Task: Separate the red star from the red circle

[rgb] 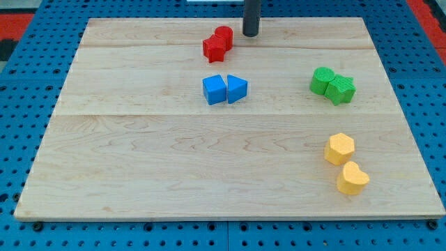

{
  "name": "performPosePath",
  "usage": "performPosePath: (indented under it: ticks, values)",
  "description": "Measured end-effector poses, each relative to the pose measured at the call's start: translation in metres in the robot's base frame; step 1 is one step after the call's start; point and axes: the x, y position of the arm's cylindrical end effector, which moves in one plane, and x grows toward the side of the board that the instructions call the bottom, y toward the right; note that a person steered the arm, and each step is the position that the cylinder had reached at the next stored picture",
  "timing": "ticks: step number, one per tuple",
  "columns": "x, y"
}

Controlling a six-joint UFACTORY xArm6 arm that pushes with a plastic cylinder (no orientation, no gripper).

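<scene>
The red star (214, 48) and the red circle (224, 35) sit pressed against each other near the view's top edge of the worktop (139, 174), a little left of centre, the circle up and to the right of the star. I have no jaws on this rig, so there is nothing to read as spread or pinched: my arm ends in a straight dark rod. My tip (250, 34) rests on the wood just to the view's right of the red circle, about level with it, with a thin strip of bare board showing between the two. I cannot tell for certain whether the rod brushes the circle, but it looks slightly apart. The star lies on the far side of the circle from my tip.

Moving outward, below the red pair, a blue cube (214, 89) and a blue triangle (236, 89) stand side by side and touching, the cube on the view's left. Well off to the view's right, two green blocks are bunched together, a green one with a round outline (322, 80) and a chunkier green one (341, 90) to its lower right; I cannot make out the second one's exact shape. Farther down on the view's right, a yellow hexagon (339, 148) sits just above a yellow heart (352, 178), the two nearly touching.
</scene>
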Motion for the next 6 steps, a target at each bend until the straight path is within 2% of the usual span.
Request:
performPosePath:
  ticks: [1,2,3,4,5,6]
  values:
    - [0.006,-0.006]
    - [0.015,-0.064]
    - [0.064,-0.096]
    - [0.098,-0.083]
    - [0.102,-0.101]
    - [0.099,-0.075]
